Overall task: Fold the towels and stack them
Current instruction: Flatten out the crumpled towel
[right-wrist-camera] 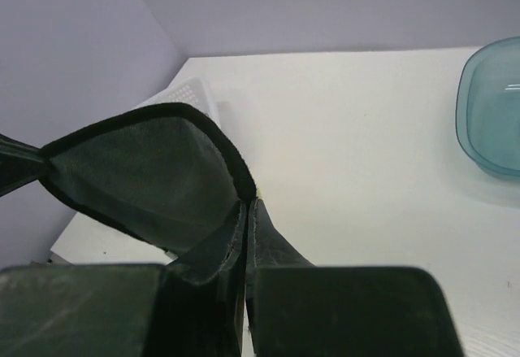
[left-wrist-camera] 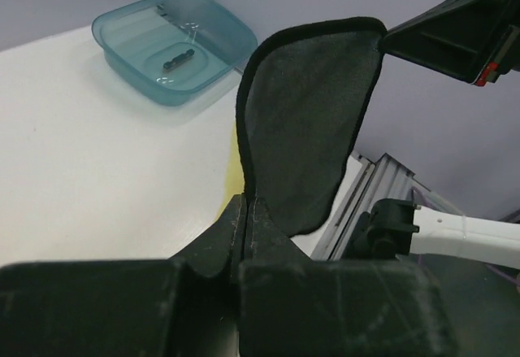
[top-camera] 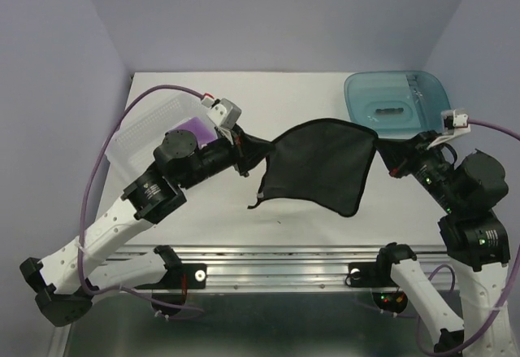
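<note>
left gripper clamped on black-faced towel corner | right gripper clamped on opposite corner, just beside teal tub | towel hangs between them

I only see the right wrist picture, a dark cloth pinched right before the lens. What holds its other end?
Observer: The left gripper pinches the opposite corner; the towel hangs spread between both arms.
Operator: Are there other towels about?
Observer: A purple towel lies in the clear tray beside the left arm.
Operator: And that teal dish at my edge?
Observer: The teal tub stands at the table's far right corner, with a small dark item inside.
</note>
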Tool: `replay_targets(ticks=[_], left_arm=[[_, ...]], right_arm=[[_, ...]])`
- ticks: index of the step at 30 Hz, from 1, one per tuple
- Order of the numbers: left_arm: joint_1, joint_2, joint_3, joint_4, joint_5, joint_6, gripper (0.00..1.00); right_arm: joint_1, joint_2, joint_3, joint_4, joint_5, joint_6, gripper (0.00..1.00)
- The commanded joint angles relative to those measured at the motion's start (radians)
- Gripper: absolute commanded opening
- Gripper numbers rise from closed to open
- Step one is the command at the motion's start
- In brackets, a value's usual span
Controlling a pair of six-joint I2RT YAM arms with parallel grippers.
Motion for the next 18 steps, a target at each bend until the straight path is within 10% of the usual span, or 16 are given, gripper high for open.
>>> replay_targets(ticks=[1,7,18], left_arm=[[-0.015,-0.002,-0.041,0.033,-0.057,-0.045,0.0],[0.032,0.153,-0.025,-0.005,-0.335,-0.085,0.0],[0.305,0.838,0.276,0.049,-0.156,0.022,0.0]], right_arm=[[0.008,0.024,-0.01,-0.035,0.007,0.005,0.01],[0.008,0.159,-0.144,0.034,0.186,0.034,0.01],[0.005,0.696,-0.117,0.277,0.329,0.007,0.01]])
